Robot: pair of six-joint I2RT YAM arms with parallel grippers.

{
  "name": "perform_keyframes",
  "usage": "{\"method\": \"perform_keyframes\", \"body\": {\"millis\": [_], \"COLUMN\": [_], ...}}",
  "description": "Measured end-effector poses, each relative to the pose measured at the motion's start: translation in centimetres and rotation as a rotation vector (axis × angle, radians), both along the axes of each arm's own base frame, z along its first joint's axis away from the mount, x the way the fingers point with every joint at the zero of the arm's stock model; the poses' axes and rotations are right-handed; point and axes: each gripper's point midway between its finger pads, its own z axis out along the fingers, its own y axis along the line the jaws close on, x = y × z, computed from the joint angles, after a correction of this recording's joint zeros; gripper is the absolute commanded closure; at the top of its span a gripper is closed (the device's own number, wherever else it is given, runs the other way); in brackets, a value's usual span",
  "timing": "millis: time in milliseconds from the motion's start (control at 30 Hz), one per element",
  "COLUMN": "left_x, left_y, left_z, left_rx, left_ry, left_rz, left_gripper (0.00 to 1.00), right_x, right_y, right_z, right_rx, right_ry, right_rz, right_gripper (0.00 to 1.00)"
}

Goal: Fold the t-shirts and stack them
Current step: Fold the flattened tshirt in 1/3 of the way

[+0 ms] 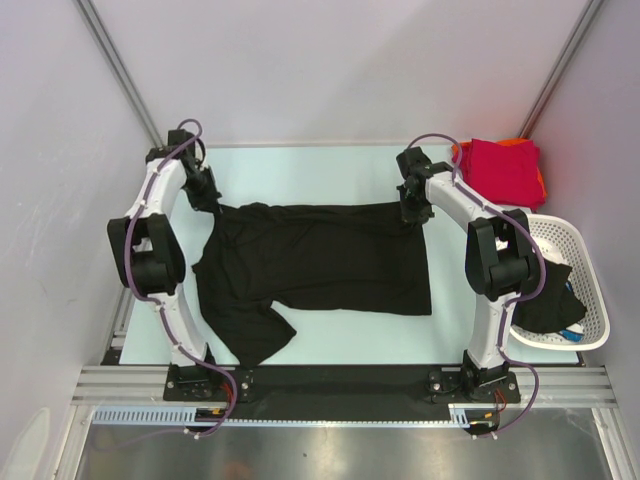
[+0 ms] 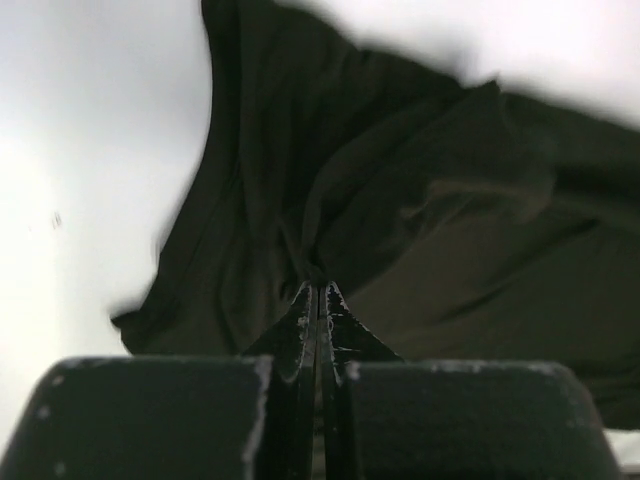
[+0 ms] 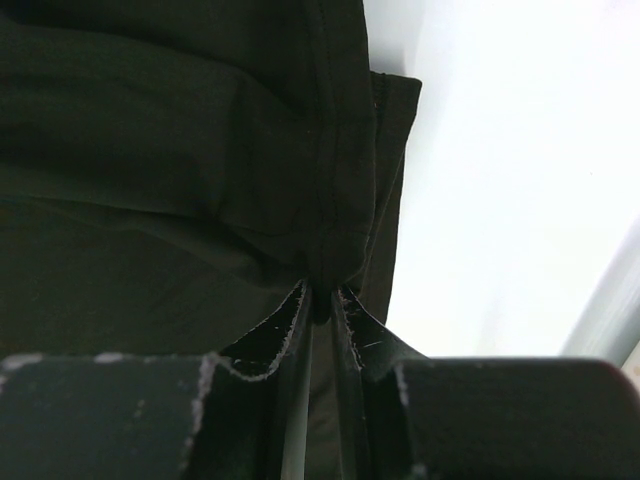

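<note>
So the black t-shirt (image 1: 320,255) is spread out sideways across the middle of the pale table (image 1: 330,175), hem end to the right and sleeve end to the left. One sleeve flops out toward the near-left edge, and the left side is pretty rumpled while the right side lies fairly flat.

The left gripper (image 1: 212,203) sits at the far-left corner of the shirt. In the left wrist view its fingers (image 2: 300,320) are pressed right together, and the black cloth (image 2: 420,200) bunches into folds that run straight into the tips, so it's clamped on the fabric.

The right gripper (image 1: 412,212) is at the far-right corner of the same shirt. From the right wrist camera the fingers (image 3: 290,320) stand just a sliver apart with the stitched hem (image 3: 340,150) pinched between the tips, so that one has a grip on the shirt too. The edge of the cloth hangs just past the tips on the right, with bare table beyond it.

Over in the far-right corner there's a folded crimson red t-shirt (image 1: 500,165) lying on top of an orange t-shirt (image 1: 511,142), which only peeks out around the edges. Nearer along the right side is the white lattice basket (image 1: 570,240) with a dark garment (image 1: 550,295) piled in it and draped over its left rim, plus something small and blue (image 1: 570,335) at the near end, can't tell what it is.
</note>
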Motion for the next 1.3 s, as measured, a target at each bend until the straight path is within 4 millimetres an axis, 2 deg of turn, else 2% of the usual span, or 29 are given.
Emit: {"method": "perform_keyframes", "body": {"millis": [100, 267, 367, 467, 667, 733, 767, 800, 900, 967, 1033, 1100, 1300], "left_x": [-2.5, -7.2, -9.4, -10.7, -10.8, -11.5, -12.0, -12.7, -14.8, -15.6, -15.3, -14.2, -8.4], "left_y": [-0.3, -1.2, -1.5, -1.8, -2.8, -2.8, -2.7, -2.5, -2.1, -1.9, -1.9, -1.9, -3.4], "left_z": [-1.2, -4.4, -5.1, -4.5, -0.5, -0.3, -0.7, -1.4, -3.3, -3.8, -3.6, -2.8, 0.3], "left_rx": [-0.009, -0.043, -0.046, -0.043, -0.015, -0.006, 0.002, 0.01, 0.026, 0.036, 0.041, 0.041, -0.007], "left_ry": [0.07, 0.224, 0.281, 0.289, 0.153, 0.152, 0.173, 0.203, 0.308, 0.347, 0.333, 0.278, 0.047], "left_rz": [-0.005, -0.011, -0.014, -0.028, -0.098, -0.106, -0.103, -0.1, -0.094, -0.083, -0.07, -0.06, -0.066], "left_gripper": [1.0, 1.0, 1.0, 1.0, 1.0, 0.89, 0.68, 0.59, 0.43, 0.38, 0.36, 0.35, 0.35], "right_x": [0.0, 0.2, 0.1, 0.0, -0.2, -0.3, -0.3, -0.4, -0.5, -0.6, -0.6, -0.6, -0.6], "right_y": [0.0, 0.1, 0.0, 0.0, 0.3, 0.4, 0.5, 0.6, 0.6, 0.6, 0.6, 0.5, 0.6], "right_z": [-0.1, -0.1, -0.2, -0.3, -0.4, -0.6, -0.7, -0.8, -1.1, -1.1, -1.1, -1.1, -1.1], "right_rx": [-0.001, -0.002, -0.006, -0.011, -0.014, -0.015, -0.016, -0.018, -0.021, -0.022, -0.023, -0.024, -0.024], "right_ry": [0.002, 0.001, 0.006, 0.011, 0.018, 0.023, 0.026, 0.03, 0.039, 0.041, 0.04, 0.04, 0.041], "right_rz": [0.0, 0.0, 0.0, 0.001, 0.008, 0.012, 0.015, 0.016, 0.017, 0.017, 0.017, 0.017, 0.018], "right_gripper": [0.81, 0.8, 0.79, 0.79, 0.79, 0.78, 0.78, 0.78, 0.77, 0.77, 0.76, 0.76, 0.76]}}
